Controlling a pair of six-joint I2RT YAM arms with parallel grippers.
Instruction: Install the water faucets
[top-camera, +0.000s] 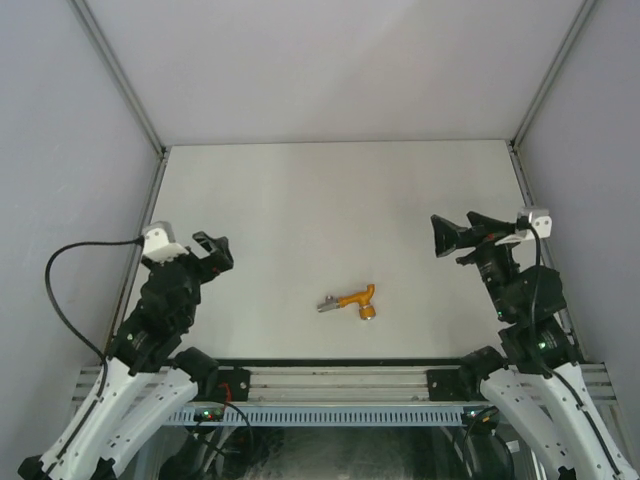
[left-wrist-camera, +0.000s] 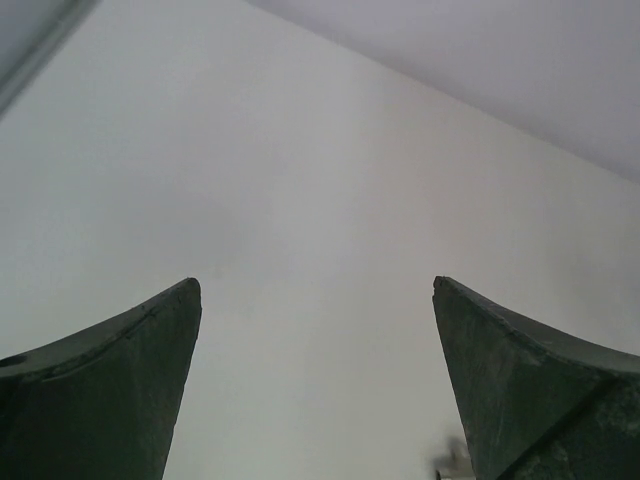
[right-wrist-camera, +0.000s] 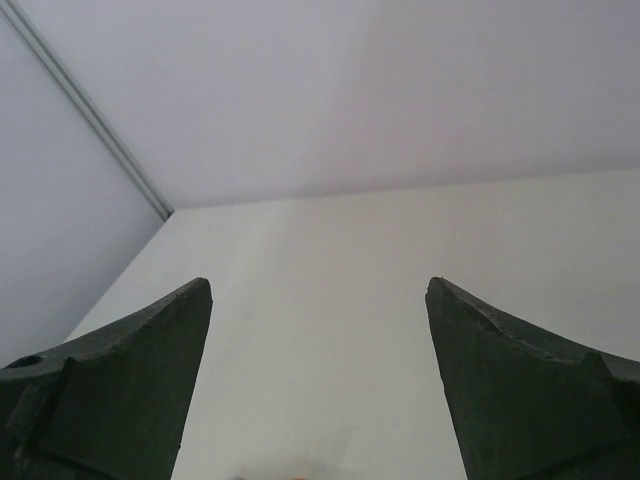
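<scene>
Desk (top-camera: 330, 200) of pale board, boxed by three grey walls (top-camera: 330, 60). One orange-yellow water faucet (top-camera: 358, 299) lies near the middle of the near edge, one grey fitting (top-camera: 327, 304) touching its end. My left end effector (top-camera: 213, 250) and right end effector (top-camera: 452, 236), two in all, hang spread and empty near the side edges.

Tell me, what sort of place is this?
Probably a robot test cell: plain white walls box in a table, two robot arms are mounted on a metal rail at its near edge, and one small orange faucet lies on it.
</scene>
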